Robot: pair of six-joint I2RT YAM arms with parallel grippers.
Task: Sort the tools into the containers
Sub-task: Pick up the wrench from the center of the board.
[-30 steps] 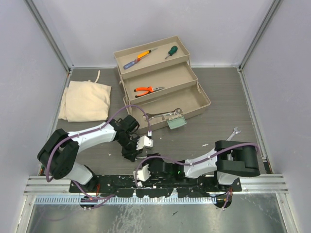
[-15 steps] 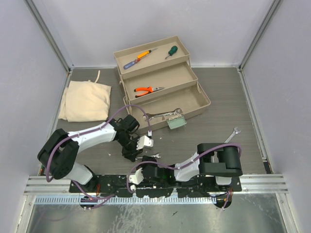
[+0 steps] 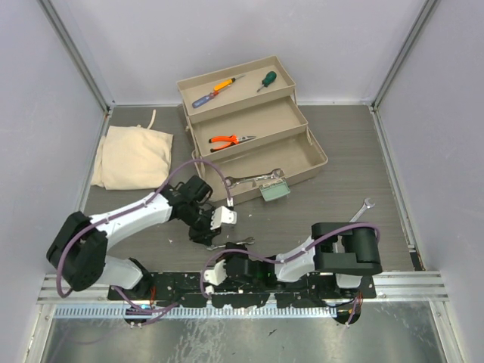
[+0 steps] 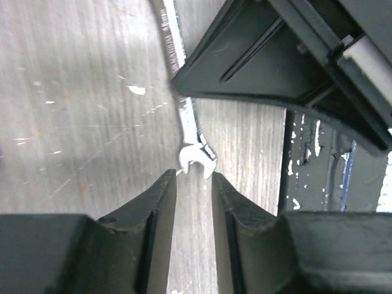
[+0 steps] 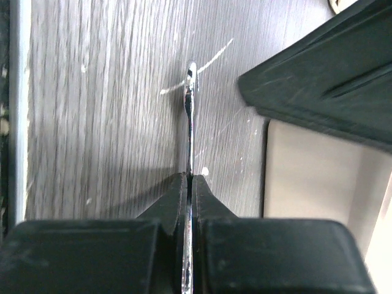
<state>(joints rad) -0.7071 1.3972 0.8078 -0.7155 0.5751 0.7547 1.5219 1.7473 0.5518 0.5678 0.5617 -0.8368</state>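
A: Shown: right gripper (image 5: 190, 179) clenched on the small wrench (image 5: 190, 116), gripped edge-on near the middle. Unclear whether resting on the table (image 5: 92, 122) or just lifted. Also shown: left gripper (image 4: 193, 184) slightly parted, grasping nothing, tips just beside the open head.

B: Position relative to the toolbox (image 3: 311, 160)?

A: At six o'clock of it, well apart; lowest tray toward twelve o'clock.

B: Likely faults?

A: Thin pinch near the middle, hence possible pivoting or slipping on lifting. Contact between the two crowded grippers. Snagging on the green latch (image 3: 274, 190) or the second wrench (image 3: 253, 179), lying inside the lowest tray at twelve o'clock.
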